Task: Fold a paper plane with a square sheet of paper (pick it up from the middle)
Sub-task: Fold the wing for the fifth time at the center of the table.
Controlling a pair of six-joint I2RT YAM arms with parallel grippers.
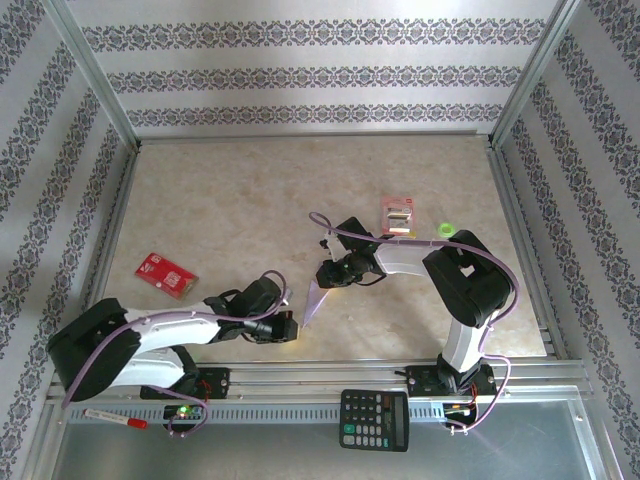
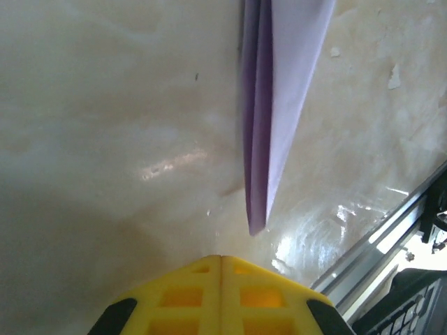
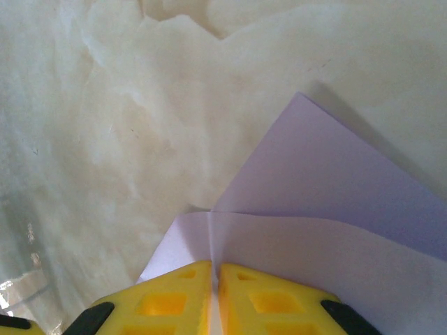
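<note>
Evidently, right tool stood part open around the paper plane's edge at frame centre, not yet pinching it; left tool stood closed, empty.

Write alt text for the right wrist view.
The yellow right tool is part open around the edge of the lavender paper plane, not yet pinching it at the bottom of the frame. The folded layers spread to the right over the pale marbled table.

The paper plane is in the middle of the table. The left gripper is just near of it, and the right gripper is at its far end. A packet lies well to the left.
</note>
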